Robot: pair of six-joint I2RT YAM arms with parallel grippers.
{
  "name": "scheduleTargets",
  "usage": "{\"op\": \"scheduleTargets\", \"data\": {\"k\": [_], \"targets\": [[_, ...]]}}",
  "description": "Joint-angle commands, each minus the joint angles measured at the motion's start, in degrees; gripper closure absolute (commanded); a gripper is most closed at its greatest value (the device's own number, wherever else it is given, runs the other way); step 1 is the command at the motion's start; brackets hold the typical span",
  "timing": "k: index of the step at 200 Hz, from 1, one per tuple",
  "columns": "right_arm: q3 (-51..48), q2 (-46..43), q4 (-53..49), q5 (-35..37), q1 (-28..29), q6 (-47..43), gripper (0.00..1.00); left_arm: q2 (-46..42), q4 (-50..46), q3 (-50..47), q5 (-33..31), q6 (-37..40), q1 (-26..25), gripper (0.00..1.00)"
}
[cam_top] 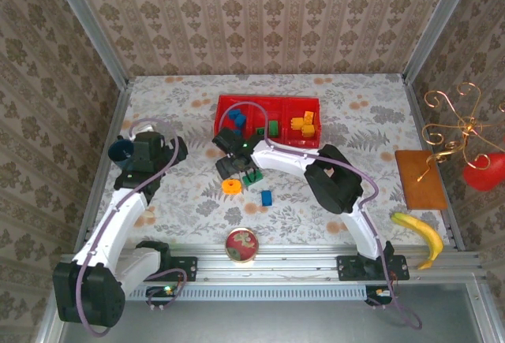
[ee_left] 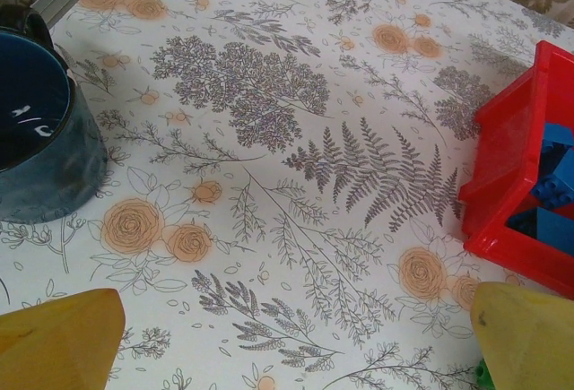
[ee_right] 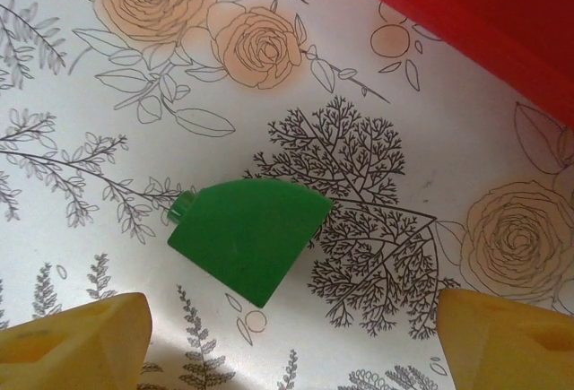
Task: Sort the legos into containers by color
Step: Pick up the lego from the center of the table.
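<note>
The floral-print surface carries a green wedge-shaped plastic block near the red three-compartment plastic tray. The block lies between the spread fingers of my right tool, touching neither. My left tool gapes wide near a dark blue cup. Blue blocks, I think, sit in the tray's left compartment.

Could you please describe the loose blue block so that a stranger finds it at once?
Find the red tray at the far side of the table, then look just in front of it, toward the near edge. There lies a small blue block, right of the flat orange ring and near the green piece; of these loose pieces it alone is blue.
</note>
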Motion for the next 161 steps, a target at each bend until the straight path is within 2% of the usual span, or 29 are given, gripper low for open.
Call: {"op": "scheduleTargets", "data": {"k": [1, 95, 161], "targets": [[2.7, 2.3, -2.5, -1.1, -0.8, -1.4, 0.16, 0.9, 0.4, -0.3, 1.5, -1.3, 0.6, 0.0], [10.6, 8.0, -4.3, -0.9, -1.3, -3.2, 0.21, 1.8, 1.2, -0.4, 2.7, -1.8, 1.1, 0.0], [13.5, 9.9, -6.3, -0.9, -1.4, -3.2, 0.36, 1.8, 1.2, -0.5, 2.9, -1.9, 1.4, 0.0]]}}
